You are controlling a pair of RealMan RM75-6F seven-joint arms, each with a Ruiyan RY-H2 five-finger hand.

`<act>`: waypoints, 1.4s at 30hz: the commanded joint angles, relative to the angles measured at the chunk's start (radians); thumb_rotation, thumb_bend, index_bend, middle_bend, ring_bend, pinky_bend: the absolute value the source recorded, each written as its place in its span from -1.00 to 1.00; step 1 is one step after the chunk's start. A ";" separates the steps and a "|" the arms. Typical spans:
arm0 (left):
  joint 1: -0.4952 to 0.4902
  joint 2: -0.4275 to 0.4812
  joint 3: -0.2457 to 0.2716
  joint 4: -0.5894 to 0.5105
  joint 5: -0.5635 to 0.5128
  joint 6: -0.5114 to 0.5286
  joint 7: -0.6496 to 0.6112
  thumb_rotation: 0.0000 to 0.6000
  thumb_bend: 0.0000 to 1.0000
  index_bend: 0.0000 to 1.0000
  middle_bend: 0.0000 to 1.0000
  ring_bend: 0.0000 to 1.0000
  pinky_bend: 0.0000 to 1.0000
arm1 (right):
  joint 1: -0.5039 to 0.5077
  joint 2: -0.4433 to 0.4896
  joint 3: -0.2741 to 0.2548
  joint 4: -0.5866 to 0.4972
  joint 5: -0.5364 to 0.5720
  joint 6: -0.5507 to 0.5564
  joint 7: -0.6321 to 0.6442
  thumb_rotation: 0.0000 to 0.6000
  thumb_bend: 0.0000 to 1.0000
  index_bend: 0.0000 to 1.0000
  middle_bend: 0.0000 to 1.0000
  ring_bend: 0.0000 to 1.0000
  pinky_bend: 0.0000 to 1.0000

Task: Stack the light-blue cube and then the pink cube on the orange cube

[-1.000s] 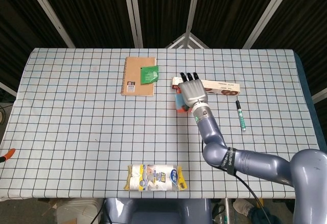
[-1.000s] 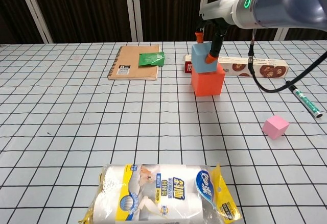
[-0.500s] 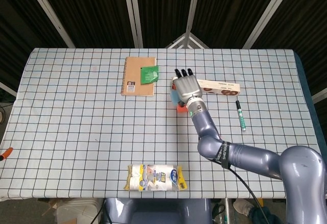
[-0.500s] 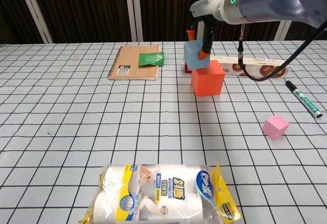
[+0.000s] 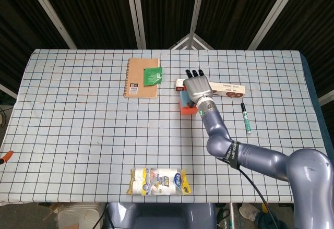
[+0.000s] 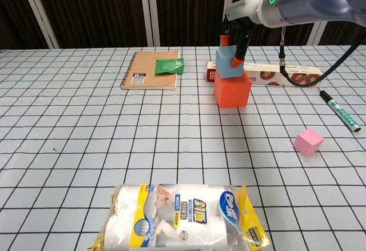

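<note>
Right hand (image 6: 233, 40) over the orange cube (image 6: 232, 88); its fingers (image 6: 236, 61) pinch the light-blue cube (image 6: 226, 63), which sits on top of the orange cube, slightly tilted; whether it rests fully on it, cannot tell. Pink cube (image 6: 308, 142) lies alone on the tabletop (image 6: 86, 136), well apart to the right of the stack. Long box (image 6: 286, 75) just behind the orange cube; marker pen (image 6: 339, 110) near the pink cube; notebook (image 6: 150, 70) with green packet (image 6: 170, 65) to the left. Left hand not seen but for a fingertip at the left edge of the head view.

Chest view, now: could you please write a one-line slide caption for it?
Right hand holds the light-blue cube atop the orange cube; the pink cube waits on the table.
</note>
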State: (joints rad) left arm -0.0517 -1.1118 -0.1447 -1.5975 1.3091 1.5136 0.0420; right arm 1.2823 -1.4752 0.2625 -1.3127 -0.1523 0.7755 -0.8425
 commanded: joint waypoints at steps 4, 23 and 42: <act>0.003 0.001 0.000 -0.001 0.001 0.006 -0.003 1.00 -0.77 -0.96 -1.00 -1.00 -1.00 | 0.009 -0.008 -0.014 0.015 -0.003 -0.006 0.013 1.00 -0.30 0.05 -1.00 -1.00 -1.00; 0.003 0.002 -0.004 0.001 -0.007 0.001 -0.005 1.00 -0.77 -0.96 -1.00 -1.00 -1.00 | 0.035 -0.027 -0.046 0.073 0.022 -0.029 0.036 1.00 -0.30 0.05 -1.00 -1.00 -1.00; 0.003 0.000 -0.002 -0.004 -0.003 0.003 0.003 1.00 -0.77 -0.96 -1.00 -1.00 -1.00 | 0.034 -0.010 -0.072 0.053 0.014 -0.026 0.063 1.00 -0.30 0.05 -1.00 -1.00 -1.00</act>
State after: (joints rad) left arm -0.0487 -1.1114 -0.1465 -1.6010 1.3058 1.5170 0.0454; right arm 1.3163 -1.4850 0.1905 -1.2602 -0.1385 0.7492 -0.7796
